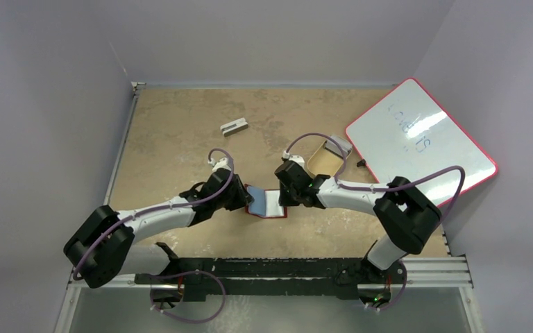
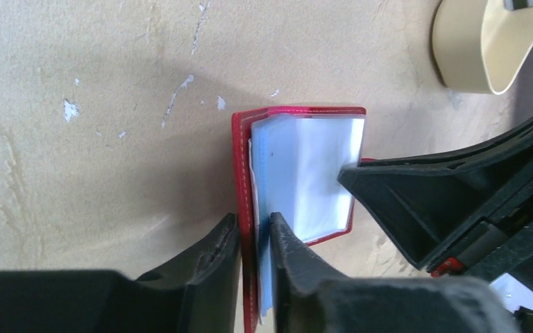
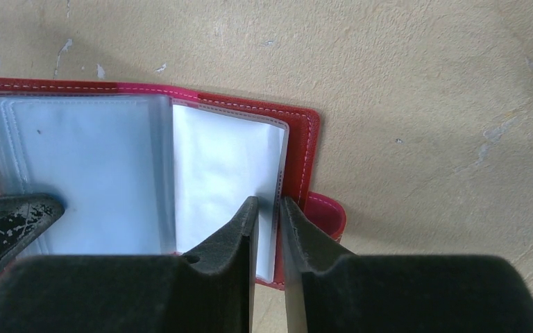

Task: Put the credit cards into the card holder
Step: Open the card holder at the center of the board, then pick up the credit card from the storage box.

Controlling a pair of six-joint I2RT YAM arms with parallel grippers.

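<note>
The red card holder (image 1: pixel 267 203) lies open on the table between my two grippers, with its clear plastic sleeves showing. My left gripper (image 1: pixel 245 198) is shut on its left edge; in the left wrist view (image 2: pixel 253 223) the jaws pinch the red cover (image 2: pixel 241 159) and the bluish sleeves. My right gripper (image 1: pixel 282 198) is shut on its right edge; in the right wrist view (image 3: pixel 269 205) the jaws pinch the outer sleeve and the red cover (image 3: pixel 300 139). A grey flat piece (image 1: pixel 343 146) sticks out at the far end of the tan tray; I cannot tell if it is the credit cards.
The tan oval tray (image 1: pixel 325 158) stands just behind the right gripper and shows in the left wrist view (image 2: pixel 479 48). A small grey-white block (image 1: pixel 234 126) lies at the back centre. A red-rimmed whiteboard (image 1: pixel 420 142) leans at the right.
</note>
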